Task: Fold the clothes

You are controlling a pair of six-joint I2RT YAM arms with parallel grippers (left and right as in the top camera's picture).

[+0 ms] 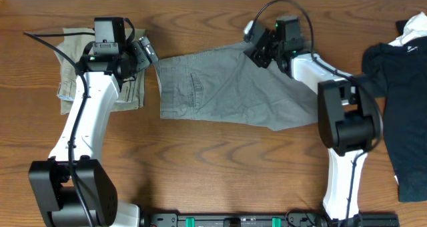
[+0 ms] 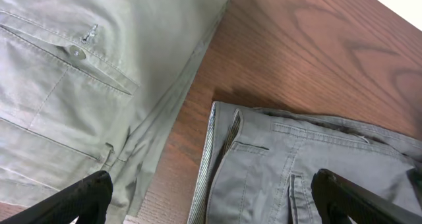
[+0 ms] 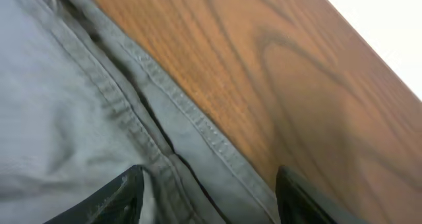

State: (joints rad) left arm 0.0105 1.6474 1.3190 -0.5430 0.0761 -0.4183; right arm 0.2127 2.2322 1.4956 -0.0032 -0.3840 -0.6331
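Observation:
The clothes (image 1: 227,87), a wrinkled mid-grey pair of shorts, lie flat across the middle of the table, waistband to the left. My left gripper (image 1: 148,53) hovers open over the waistband's top left corner. In its wrist view the grey waistband (image 2: 297,158) lies between the wide-apart fingers of the left gripper (image 2: 211,197), with nothing held. My right gripper (image 1: 259,53) sits at the garment's upper right edge. Its wrist view shows the jaws of the right gripper (image 3: 208,191) apart, straddling the stitched hem (image 3: 198,128), which lies loose on the wood.
Folded khaki-beige trousers (image 1: 73,47) lie at the left under my left arm, close beside the grey waistband (image 2: 79,66). A black garment (image 1: 403,87) with a white label spreads along the right edge. Bare wood (image 1: 220,160) runs along the front.

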